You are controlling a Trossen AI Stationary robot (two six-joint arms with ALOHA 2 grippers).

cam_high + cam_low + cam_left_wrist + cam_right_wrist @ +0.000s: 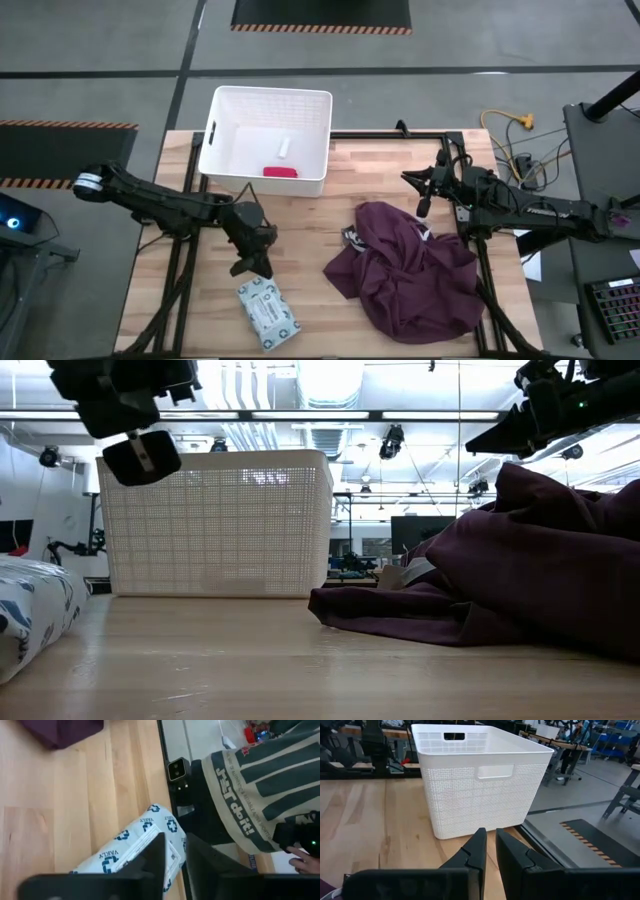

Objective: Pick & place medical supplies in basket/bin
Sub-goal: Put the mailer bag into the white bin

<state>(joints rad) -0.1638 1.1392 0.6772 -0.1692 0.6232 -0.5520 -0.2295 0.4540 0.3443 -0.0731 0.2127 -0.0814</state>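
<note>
The white perforated bin [215, 112] [215, 525] [475, 785] stands at the table's far edge. Inside it lie a red-pink tube [280, 171] and a small white item [284, 149]. The flat patterned packet [268, 313] [30, 610] [132, 847] lies on the wood near the near edge. My left gripper [252, 268] [140, 457] [175, 851] hangs slightly open in the air just above the packet's far end. My right gripper [421, 207] [490, 842] is shut and raised to the right of the bin, pointing toward it.
A large maroon cloth [410, 270] [500, 570] lies crumpled on the table's right half, below my right arm. Bare wood lies between the packet and the bin. A person in a striped top [250, 785] stands beyond the near edge. Black frame bars run along the table's sides.
</note>
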